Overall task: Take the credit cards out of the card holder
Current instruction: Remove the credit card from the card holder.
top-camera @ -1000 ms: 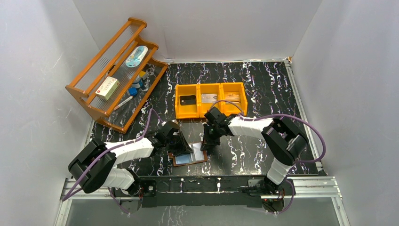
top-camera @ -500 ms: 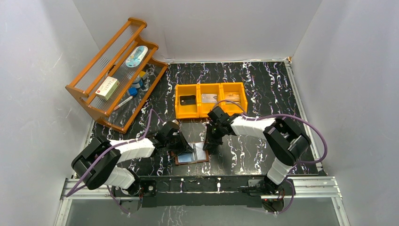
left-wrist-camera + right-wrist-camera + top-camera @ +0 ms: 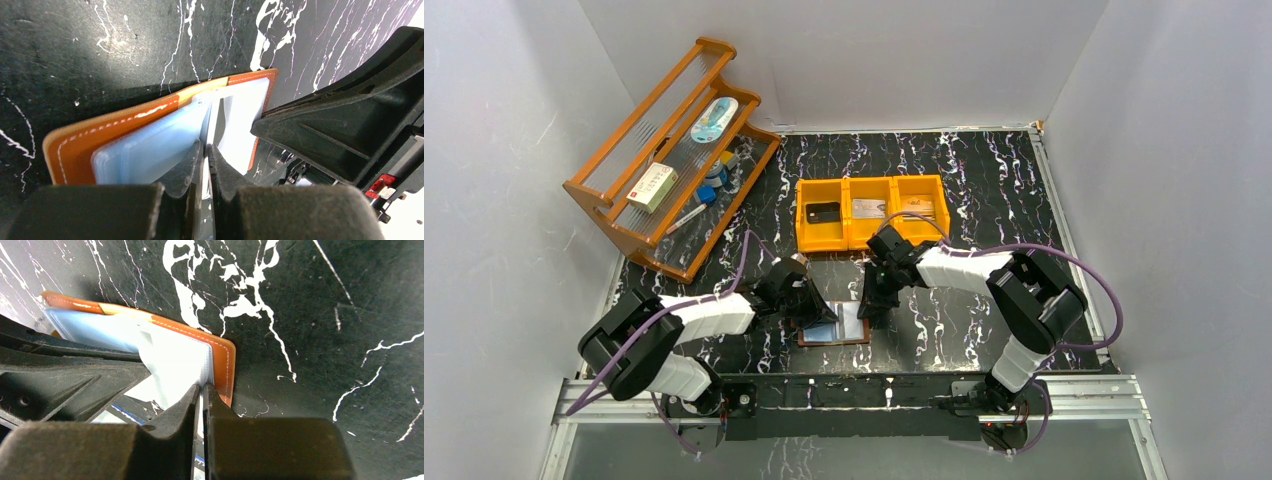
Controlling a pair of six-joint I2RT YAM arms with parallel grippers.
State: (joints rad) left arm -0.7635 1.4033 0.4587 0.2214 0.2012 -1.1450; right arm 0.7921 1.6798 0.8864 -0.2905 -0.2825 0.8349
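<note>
Brown leather card holder [image 3: 836, 332] lying open on the black marbled table [image 3: 964, 180] between the two arms, white stitches round its edge, shiny pale-blue pockets showing, left gripper [image 3: 206, 150] pinched on one pocket sheet, right gripper [image 3: 201, 387] pinched on the pocket edge
</note>
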